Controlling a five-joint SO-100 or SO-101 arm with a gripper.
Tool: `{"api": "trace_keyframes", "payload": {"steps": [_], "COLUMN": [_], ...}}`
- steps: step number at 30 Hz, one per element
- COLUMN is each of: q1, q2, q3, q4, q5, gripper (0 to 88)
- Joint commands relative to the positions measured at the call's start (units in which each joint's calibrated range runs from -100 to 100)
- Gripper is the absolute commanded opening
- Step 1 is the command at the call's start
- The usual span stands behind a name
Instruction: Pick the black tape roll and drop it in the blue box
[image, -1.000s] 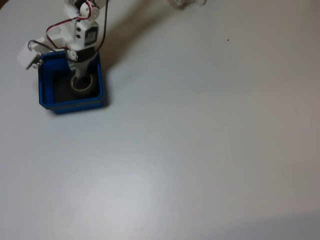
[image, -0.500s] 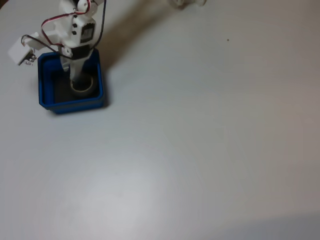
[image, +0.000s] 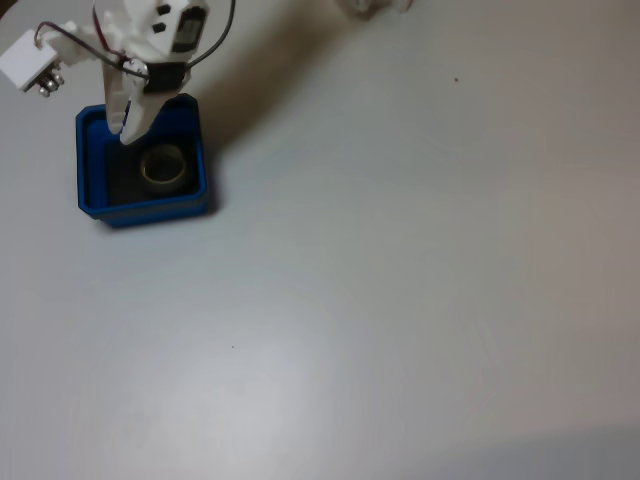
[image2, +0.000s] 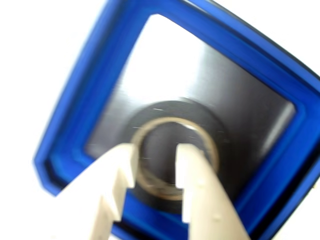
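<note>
The black tape roll (image: 164, 182) lies flat on the dark floor of the blue box (image: 140, 208) at the upper left of the fixed view. My gripper (image: 130, 128) hangs over the box's far left part, lifted clear of the roll. In the wrist view the two pale fingers (image2: 120, 170) stand apart above the tape roll (image2: 212, 122), with nothing between them. The roll's beige core shows in the gap. The blue box's rim (image2: 80, 100) frames the roll on all sides.
The box sits on a plain white table (image: 400, 300). A small white camera module (image: 24, 62) on red and black wires juts out left of the arm. A white object (image: 375, 5) shows at the top edge.
The gripper has let go of the tape roll and risen up and to the left out of the box. The roll stays lying on the box floor.
</note>
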Motion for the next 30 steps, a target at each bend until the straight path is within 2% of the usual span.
{"api": "trace_keyframes", "payload": {"steps": [1,23,30], "q1": [-5.3,-35.0,-42.1], "q2": [-7.9,-10.8,-10.6], "q3": [-3.5,-3.3,-3.2], "q4": [-0.6,-0.6,0.0], "q5": [0.5,0.5,0.2], "gripper": [1.4,1.4,1.4]}}
